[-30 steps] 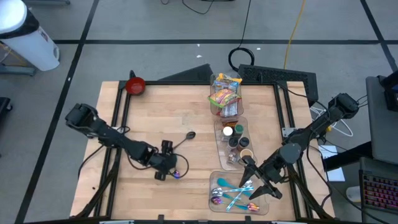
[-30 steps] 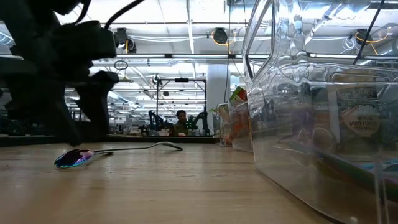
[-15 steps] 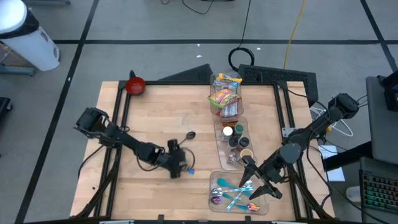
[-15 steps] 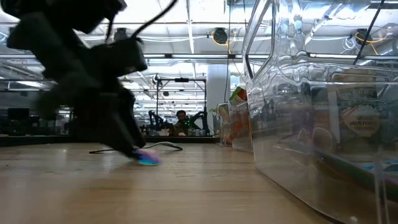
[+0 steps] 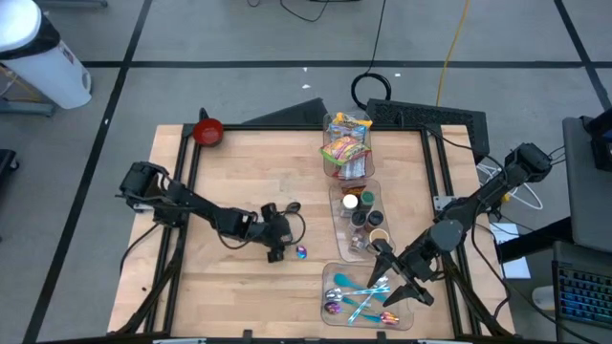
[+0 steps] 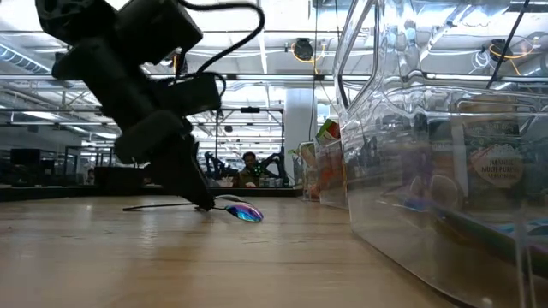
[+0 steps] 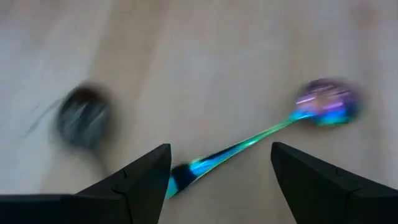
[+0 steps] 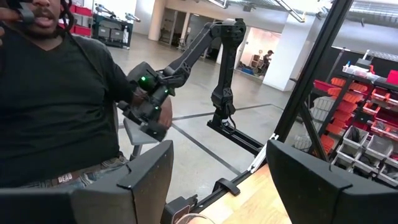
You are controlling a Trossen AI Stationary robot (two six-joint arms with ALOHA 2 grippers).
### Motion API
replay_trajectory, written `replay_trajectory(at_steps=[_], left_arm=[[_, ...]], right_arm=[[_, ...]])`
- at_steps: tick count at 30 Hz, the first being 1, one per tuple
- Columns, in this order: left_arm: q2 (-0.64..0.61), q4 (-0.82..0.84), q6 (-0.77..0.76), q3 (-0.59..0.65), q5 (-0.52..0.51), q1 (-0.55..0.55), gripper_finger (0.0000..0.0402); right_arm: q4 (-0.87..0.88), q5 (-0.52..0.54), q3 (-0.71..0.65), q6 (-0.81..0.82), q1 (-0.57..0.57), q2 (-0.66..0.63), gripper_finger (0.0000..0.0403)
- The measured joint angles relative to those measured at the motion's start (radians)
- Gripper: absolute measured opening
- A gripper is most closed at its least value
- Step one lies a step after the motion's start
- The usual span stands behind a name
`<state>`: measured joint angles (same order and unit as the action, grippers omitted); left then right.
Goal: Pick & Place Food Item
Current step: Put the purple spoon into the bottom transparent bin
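An iridescent spoon [image 5: 300, 251] lies on the wooden table near its middle; in the left wrist view its bowl [image 7: 326, 102] is the far end. My left gripper [image 5: 278, 246] [image 7: 221, 149] stands open over its handle, slanting down. A black spoon [image 5: 292, 206] lies just beyond. Snack packets [image 5: 344, 143] stand in a clear bin at the far side. My right gripper [image 5: 396, 283] [image 8: 221, 149] hangs open above the cutlery tray [image 5: 330, 311], with nothing between its fingers. My left gripper meets the iridescent spoon at the handle's free end [image 7: 181, 177], which lies against the inner side of one finger [image 7: 149, 180]; the other finger stands apart from it. The fingers come slanting down from the table's left. The spoon lies flat on the table.
A red bowl [image 5: 207, 131] sits at the far left corner. A clear tray of jars [image 5: 363, 215] lies between the snack bin and the cutlery tray, forming a row along the right. A person [image 8: 56, 93] shows beyond the table in the right wrist view.
My left gripper has gone toward the table's right edge, sinking a little and rolling about its own axis. The iridescent spoon has slid along the table with it to the right, and its bowl has swung round toward the right.
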<state>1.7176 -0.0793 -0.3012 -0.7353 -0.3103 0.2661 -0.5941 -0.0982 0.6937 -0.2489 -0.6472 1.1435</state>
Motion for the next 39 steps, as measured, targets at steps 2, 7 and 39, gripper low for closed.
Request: replay_trajectory(at_steps=[2, 7, 39], left_arm=[[0.000, -0.067, 0.077, 0.000, 0.078, 0.000, 0.0282], [-0.002, -0.168, 0.270, -0.001, 0.164, 0.003, 0.0282], [0.153, -0.218, 0.137, -0.003, 0.295, -0.053, 0.0040]], right_arm=[[0.000, 0.000, 0.000, -0.001, 0.000, 0.000, 0.0249], [0.000, 0.000, 0.000, -0.004, 0.000, 0.000, 0.0249], [0.000, 0.000, 0.000, -0.003, 0.000, 0.000, 0.0249]])
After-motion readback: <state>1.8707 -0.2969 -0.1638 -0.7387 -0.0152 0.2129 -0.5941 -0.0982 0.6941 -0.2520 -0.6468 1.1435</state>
